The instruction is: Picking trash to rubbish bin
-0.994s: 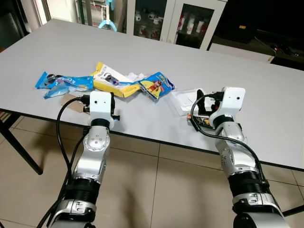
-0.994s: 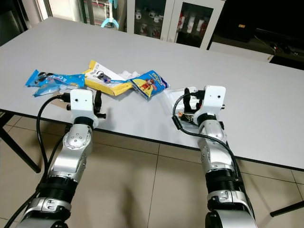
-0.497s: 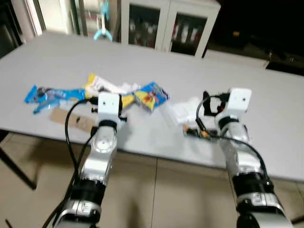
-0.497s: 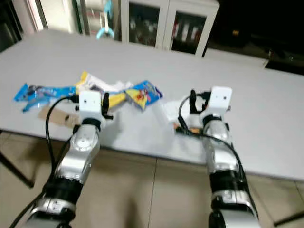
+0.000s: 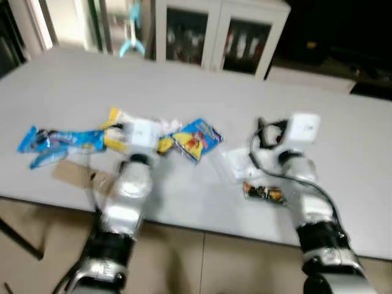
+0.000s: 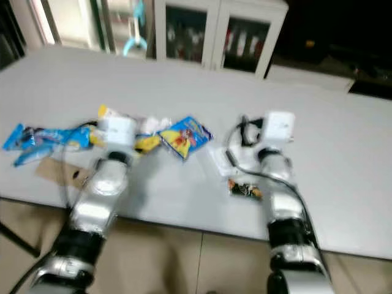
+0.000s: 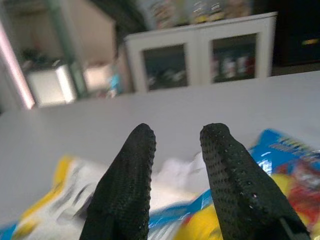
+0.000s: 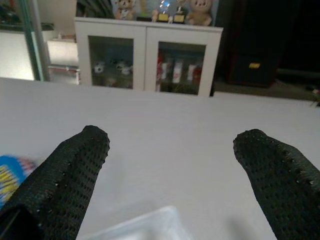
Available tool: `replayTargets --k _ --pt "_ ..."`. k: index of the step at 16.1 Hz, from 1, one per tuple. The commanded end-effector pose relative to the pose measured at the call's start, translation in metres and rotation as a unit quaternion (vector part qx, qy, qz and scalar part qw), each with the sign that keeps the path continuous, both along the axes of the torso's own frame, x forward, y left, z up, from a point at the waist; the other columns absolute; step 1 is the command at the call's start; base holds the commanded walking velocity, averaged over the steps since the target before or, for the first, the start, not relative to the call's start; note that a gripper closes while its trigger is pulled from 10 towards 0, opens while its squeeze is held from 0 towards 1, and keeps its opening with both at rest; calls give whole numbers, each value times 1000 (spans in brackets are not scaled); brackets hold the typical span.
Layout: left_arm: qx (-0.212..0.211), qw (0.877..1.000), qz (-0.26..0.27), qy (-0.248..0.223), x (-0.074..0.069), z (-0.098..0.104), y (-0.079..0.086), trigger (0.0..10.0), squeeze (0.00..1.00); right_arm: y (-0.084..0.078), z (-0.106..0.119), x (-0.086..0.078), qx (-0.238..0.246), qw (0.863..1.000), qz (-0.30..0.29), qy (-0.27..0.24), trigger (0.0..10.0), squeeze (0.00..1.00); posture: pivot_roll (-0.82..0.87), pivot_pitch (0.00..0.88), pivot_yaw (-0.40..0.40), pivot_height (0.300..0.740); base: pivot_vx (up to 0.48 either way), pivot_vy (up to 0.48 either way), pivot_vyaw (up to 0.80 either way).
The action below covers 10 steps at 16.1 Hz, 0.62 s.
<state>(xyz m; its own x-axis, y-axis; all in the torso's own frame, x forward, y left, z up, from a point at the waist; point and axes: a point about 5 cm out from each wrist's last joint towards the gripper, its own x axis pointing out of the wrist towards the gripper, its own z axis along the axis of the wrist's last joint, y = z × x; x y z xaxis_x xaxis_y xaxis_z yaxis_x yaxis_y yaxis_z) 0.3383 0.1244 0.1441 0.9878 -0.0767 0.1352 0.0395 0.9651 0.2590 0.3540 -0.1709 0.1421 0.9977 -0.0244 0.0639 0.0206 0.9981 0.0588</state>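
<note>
One grey table [image 5: 343, 177] spans the head views, blurred; white glass-door cabinet [image 5: 220, 30] at its far edge, 12 o'clock

Trash lies in a loose row along the near half of the table:
- blue wrapper [image 5: 58, 142] at 9 o'clock, farthest left
- brown card [image 5: 76, 174] just near side of it, close to the table edge
- yellow packet [image 6: 147, 143] right of the blue wrapper, partly behind the left arm
- white crumple [image 7: 175, 172] touching the yellow packet on its far side
- blue-yellow snack bag [image 5: 196, 138] at centre, overlapping the yellow packet's right end
- clear plastic [image 5: 236, 164] right of the snack bag, under the right arm
- small dark wrapper [image 5: 264, 193] at 5 o'clock of the clear plastic, near the table edge

Left gripper [image 7: 176, 137]: over the yellow packet and white crumple, fingers a narrow gap apart, nothing between them

Right gripper [image 8: 170, 142]: over the clear plastic, fingers spread wide, nothing held; snack bag at the edge of its wrist view

Bin: cannot tell where
</note>
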Motion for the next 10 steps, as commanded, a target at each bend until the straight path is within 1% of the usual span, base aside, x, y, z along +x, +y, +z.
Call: replayTargets --k 1,2,3,4,5,6,7,8,9,10 --pt "62 997 -29 -31 -7 7 5 10000 0 6 2 1 5 1000 8 -5 10000 0 -45 52 -117 740 0 0 0" --pt "121 987 -45 -96 -15 15 5 10000 0 6 1 1 7 1000 8 -4 10000 0 -43 53 -117 740 0 0 0" --pt "152 980 -47 -120 -23 18 8 10000 0 7 1 1 8 1000 8 -3 10000 0 -38 53 -118 740 0 0 0" --pt "168 977 -49 -120 -29 18 9 10000 0 8 0 1 9 1000 9 -2 10000 0 -37 54 -118 740 0 0 0" --pt "191 975 -51 -105 -30 17 11 10000 957 9 -1 1 10 1000 11 -1 10000 0 -34 54 -118 740 0 0 0" --pt "214 971 -70 -84 -27 16 11 10000 1000 10 -1 1 11 1000 12 -1 10000 0 -35 54 -117 740 0 0 0" --pt "236 965 -91 -71 -25 17 11 10000 1000 10 -1 1 12 1000 13 -1 10000 0 -35 55 -118 740 0 0 0" --pt "249 960 -115 -62 -24 17 10 10000 1000 10 -1 1 12 1000 14 0 10000 0 -35 55 -118 740 0 0 0" --pt "273 952 -130 -58 -24 17 10 10000 1000 10 -1 1 13 1000 14 0 10000 0 -35 56 -118 740 0 0 0" --pt "286 947 -138 -53 -24 17 10 10000 1000 9 -1 1 13 1000 13 0 10000 0 -34 56 -118 740 0 0 0"
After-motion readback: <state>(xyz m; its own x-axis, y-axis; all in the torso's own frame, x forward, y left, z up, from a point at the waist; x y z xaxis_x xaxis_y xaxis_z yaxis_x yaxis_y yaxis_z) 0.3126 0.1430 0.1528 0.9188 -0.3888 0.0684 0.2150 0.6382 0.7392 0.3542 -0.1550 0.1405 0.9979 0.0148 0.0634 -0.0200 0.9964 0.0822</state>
